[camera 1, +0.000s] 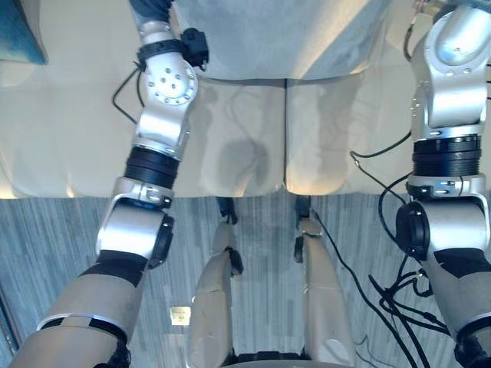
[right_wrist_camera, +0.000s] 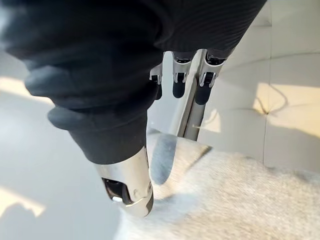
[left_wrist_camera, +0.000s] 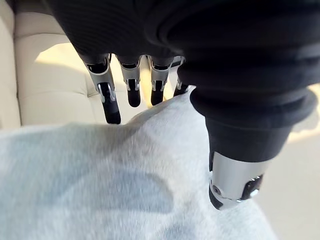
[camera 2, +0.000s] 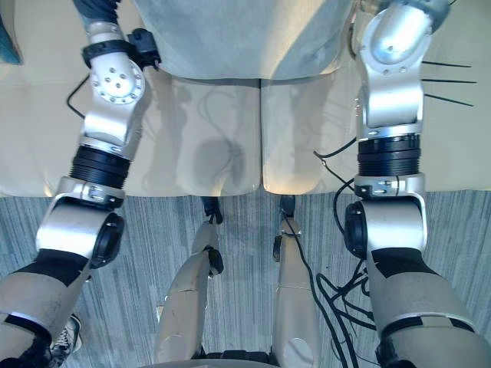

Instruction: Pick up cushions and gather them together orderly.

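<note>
Counting two cushions: one big light grey fuzzy cushion (camera 1: 276, 38) resting on the smooth cream leather-look sofa (camera 1: 77, 130), and one dark teal cushion (camera 1: 19, 31) at the sofa's far left, well apart from it. The left hand (left_wrist_camera: 165, 60) is spread open at the grey one's edge. The right hand (right_wrist_camera: 150, 65) is open near the opposite corner. The sofa seat has two flat padded sections with one seam between them. Grey streaky carpet (camera 1: 46, 238) lies in front.
</note>
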Available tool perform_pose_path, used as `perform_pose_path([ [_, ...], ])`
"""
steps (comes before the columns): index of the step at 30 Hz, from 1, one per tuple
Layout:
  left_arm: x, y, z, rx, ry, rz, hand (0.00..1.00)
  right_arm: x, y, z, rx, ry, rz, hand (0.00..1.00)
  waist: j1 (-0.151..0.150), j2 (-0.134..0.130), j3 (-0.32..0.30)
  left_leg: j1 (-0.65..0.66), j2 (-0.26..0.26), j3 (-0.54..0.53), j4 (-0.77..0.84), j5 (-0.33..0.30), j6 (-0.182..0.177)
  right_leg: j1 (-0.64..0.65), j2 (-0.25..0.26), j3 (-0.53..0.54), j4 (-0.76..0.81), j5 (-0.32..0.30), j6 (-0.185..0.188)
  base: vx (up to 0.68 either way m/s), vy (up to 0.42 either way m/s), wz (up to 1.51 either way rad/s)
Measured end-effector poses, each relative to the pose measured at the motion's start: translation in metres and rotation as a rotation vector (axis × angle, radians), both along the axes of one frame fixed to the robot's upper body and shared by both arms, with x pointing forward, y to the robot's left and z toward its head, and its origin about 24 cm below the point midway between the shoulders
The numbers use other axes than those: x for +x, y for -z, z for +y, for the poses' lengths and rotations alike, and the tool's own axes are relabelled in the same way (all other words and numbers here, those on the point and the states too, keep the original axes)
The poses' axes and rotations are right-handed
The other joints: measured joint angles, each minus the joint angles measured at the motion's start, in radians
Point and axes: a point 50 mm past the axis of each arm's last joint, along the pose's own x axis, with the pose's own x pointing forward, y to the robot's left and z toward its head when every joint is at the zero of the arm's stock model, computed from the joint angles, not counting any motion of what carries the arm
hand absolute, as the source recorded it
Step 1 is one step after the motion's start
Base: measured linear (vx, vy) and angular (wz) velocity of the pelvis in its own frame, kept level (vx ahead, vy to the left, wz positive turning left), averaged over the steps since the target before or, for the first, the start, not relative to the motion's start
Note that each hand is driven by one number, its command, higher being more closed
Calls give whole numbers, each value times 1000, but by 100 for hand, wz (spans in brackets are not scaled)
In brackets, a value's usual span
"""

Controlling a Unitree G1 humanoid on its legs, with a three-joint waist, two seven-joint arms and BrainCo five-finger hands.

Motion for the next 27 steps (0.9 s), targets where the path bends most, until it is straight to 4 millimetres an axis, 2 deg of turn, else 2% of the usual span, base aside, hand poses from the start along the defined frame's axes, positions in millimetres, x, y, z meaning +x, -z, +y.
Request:
perform_pose_path([
  [2, -3, 10, 20, -26, -18, 18, 0, 2, 7, -9, -13, -32, 36, 0, 2, 0, 0, 26, 0, 3, 1, 0, 0, 30, -2, -6, 0, -14, 0, 24, -55, 9],
  [4, -4, 37, 42, -36, -35, 82, 0, 7, 30, -24, -45, -41, 112, 0, -1, 1, -1, 67, 4, 20, 5, -2, 0, 85, -8, -26, 1, -28, -3, 18, -65, 18],
  [5, -5, 44, 46, -37, -37, 96, 0, 7, 35, -27, -54, -42, 125, 0, 0, 1, -1, 74, 6, 28, 8, -7, 5, 93, -8, -28, 0, -30, -5, 6, -53, 9],
  [6, -8, 61, 56, -34, -37, 135, 0, 5, 46, -29, -80, -60, 146, 0, 2, 1, -1, 86, 7, 37, 18, -29, 24, 112, -8, -29, 0, -42, -3, 6, -46, 1],
  [7, -11, 81, 63, -32, -34, 181, 0, 2, 58, -28, -120, -80, 159, 0, 1, 1, -2, 98, 5, 41, 20, -30, 26, 122, -10, -26, -1, -42, -2, 14, -42, 0],
  [8, -12, 93, 65, -27, -33, 211, 0, 1, 67, -28, -129, -93, 175, 0, 1, 1, -2, 105, 4, 42, 20, -32, 27, 130, -11, -25, -2, -45, 2, 26, -34, 0],
  [10, -20, 145, 66, -15, 16, 349, 0, 2, 120, -29, -195, -132, 326, 0, 3, 0, -2, 136, 2, 41, 35, -43, 38, 173, -14, -26, -7, -50, 5, 35, -36, 3],
  [11, -23, 161, 64, -21, 33, 384, 0, 2, 138, -29, -195, -145, 378, 0, 6, 0, -2, 147, 2, 40, 43, -51, 40, 189, -15, -27, -10, -54, 5, 42, -45, 5],
  [13, -44, 235, 55, -70, 91, 585, 0, -3, 221, -28, -147, -207, 618, 0, 6, -2, -32, 184, 1, 39, 57, -82, 40, 243, -16, -35, -24, -75, 8, 55, -48, 6],
  [14, -51, 253, 53, -83, 101, 638, 0, -7, 240, -27, -129, -223, 673, 0, 7, -2, -42, 190, 2, 39, 60, -88, 42, 252, -16, -37, -27, -77, 8, 72, -46, 4],
  [15, -66, 286, 48, -113, 123, 741, 0, -17, 278, -24, -118, -231, 790, 0, 7, -3, -57, 203, 5, 39, 73, -104, 39, 279, -16, -44, -40, -80, 8, 70, -33, -1],
  [16, -74, 301, 44, -123, 135, 789, 0, -24, 295, -23, -115, -232, 845, 0, 8, -4, -59, 218, 7, 39, 75, -108, 40, 297, -16, -46, -45, -81, 8, 114, -40, -2],
  [17, -91, 330, 39, -134, 149, 894, 0, -38, 327, -20, -112, -235, 958, 0, 10, -4, -65, 251, 8, 39, 77, -115, 39, 335, -15, -49, -56, -84, 10, 110, -39, -3],
  [18, -108, 358, 36, -150, 154, 1007, 0, -54, 362, -18, -99, -239, 1085, 0, 8, -6, -97, 271, 7, 39, 78, -124, 35, 357, -13, -50, -63, -90, 11, 115, -38, -2],
  [19, -118, 372, 35, -158, 157, 1068, 0, -62, 378, -18, -96, -235, 1153, 0, 7, -6, -114, 285, 4, 40, 77, -127, 33, 373, -12, -50, -69, -92, 13, 96, -21, -5],
  [20, -143, 405, 36, -156, 153, 1225, 0, -85, 419, -19, -74, -231, 1327, 0, 7, -7, -162, 315, 2, 37, 77, -131, 31, 412, -10, -53, -95, -94, 16, 101, -7, -6],
  [21, -158, 423, 38, -155, 143, 1317, 0, -99, 441, -20, -67, -226, 1430, 0, 5, -6, -188, 336, 3, 36, 73, -136, 28, 441, -8, -53, -116, -95, 17, 97, -1, -9],
  [22, -167, 433, 39, -153, 140, 1373, 0, -108, 454, -22, -57, -222, 1495, 0, 5, -7, -203, 352, 3, 33, 69, -142, 23, 459, -6, -53, -129, -94, 17, 91, 3, -13],
  [23, -186, 451, 42, -147, 128, 1482, 0, -127, 476, -27, -42, -209, 1619, 0, 2, -6, -227, 383, 4, 28, 66, -150, 22, 500, -1, -51, -162, -87, 23, 73, 15, -15],
  [24, -197, 462, 44, -146, 122, 1555, 0, -141, 490, -32, -8, -195, 1693, 0, 1, -7, -238, 405, 5, 28, 63, -156, 21, 529, 2, -50, -185, -78, 22, 59, 21, -13],
  [27, -223, 480, 53, -148, 79, 1688, 0, -166, 511, -43, 59, -148, 1823, 0, -4, -15, -257, 464, 4, 42, 31, -158, 20, 589, 8, -39, -251, -52, 31, 19, 39, -18],
])
